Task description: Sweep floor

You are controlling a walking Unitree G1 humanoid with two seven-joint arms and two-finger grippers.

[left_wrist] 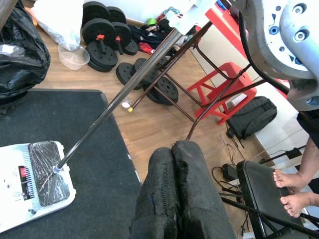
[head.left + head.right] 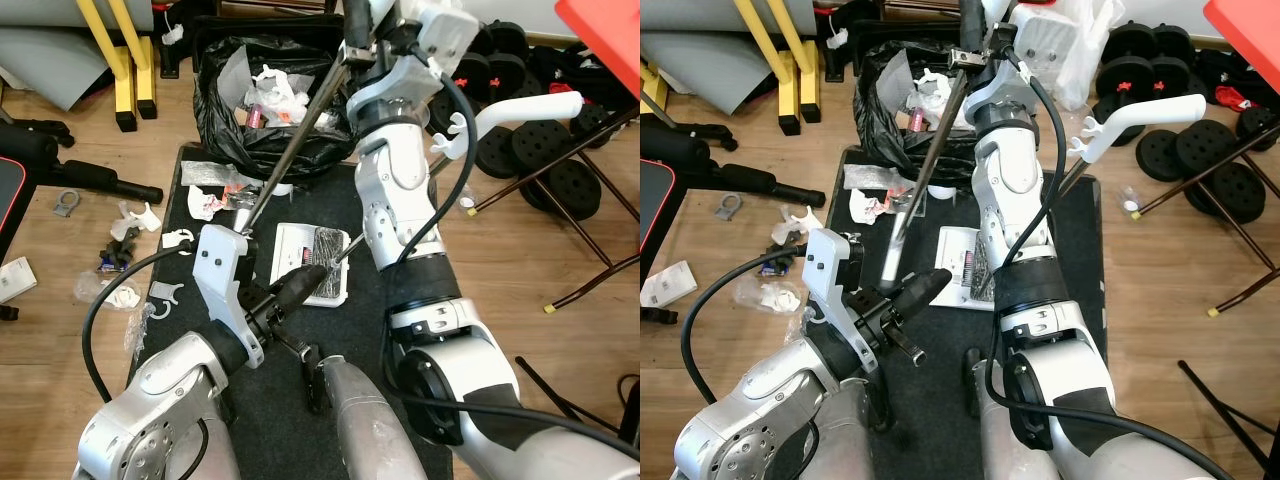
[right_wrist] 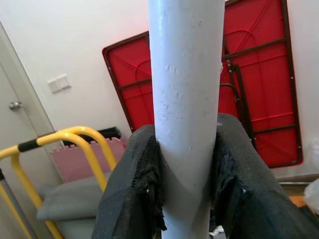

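My right gripper [image 3: 184, 144], raised high over the trash bag [image 2: 250, 110], is shut on the broom's white handle [image 2: 296, 143]. The pole slants down to the left, and its lower end goes behind my left forearm. A white long-handled dustpan [image 2: 300, 245] with a dark inside lies on the black mat [image 2: 300, 420]. Its thin rod [image 1: 114, 102] rises to a white handle [image 2: 525, 108] on the right. My left gripper [image 2: 316, 271] hovers well above the floor. Its fingers [image 1: 159, 184] are pressed together with nothing between them.
The open black trash bag holds white scraps. Loose litter [image 2: 130, 230] lies on the wood floor left of the mat. Weight plates [image 2: 540, 150] and red folding table legs [image 2: 590, 250] crowd the right. Yellow stands [image 2: 130, 70] are far left. A person's bare feet [image 1: 291, 186] are nearby.
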